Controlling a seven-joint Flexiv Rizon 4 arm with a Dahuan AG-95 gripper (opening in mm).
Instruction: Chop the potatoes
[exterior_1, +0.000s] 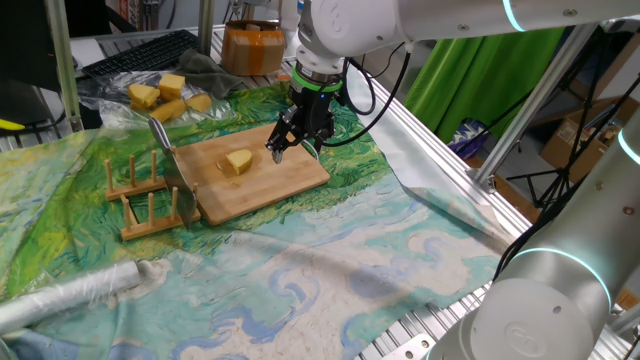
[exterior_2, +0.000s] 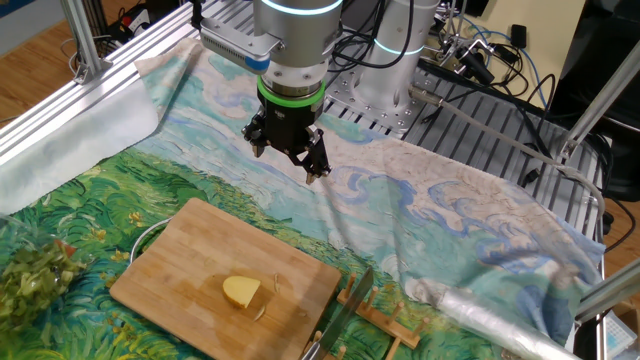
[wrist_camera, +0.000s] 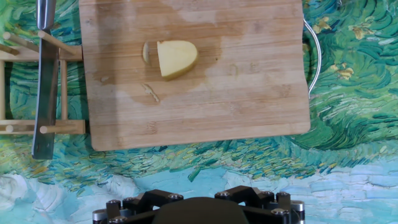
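Note:
One pale-yellow half-round potato (exterior_1: 237, 162) (exterior_2: 241, 291) (wrist_camera: 176, 58) lies flat side down near the middle of the wooden board (exterior_1: 280, 178) (exterior_2: 180, 275) (wrist_camera: 249, 93), with a thin slice lying just apart from its cut end. My gripper (exterior_1: 297, 148) (exterior_2: 288, 158) hangs open and empty above the board's edge, off to one side of the potato and touching nothing. In the hand view the hand's dark base and spread fingers show at the bottom; the fingertips are out of frame. A knife (exterior_1: 170, 155) (exterior_2: 338, 318) (wrist_camera: 45, 93) rests in a wooden rack (exterior_1: 150, 205) (wrist_camera: 62, 127) next to the board.
Larger deep-yellow chunks (exterior_1: 165, 95) sit at the back beside an orange container (exterior_1: 252, 48). A foil-wrapped roll (exterior_1: 80, 295) (exterior_2: 490, 315) lies on the painted cloth. A thin metal rim (wrist_camera: 315, 56) sticks out from under the board. Aluminium frame rails border the table.

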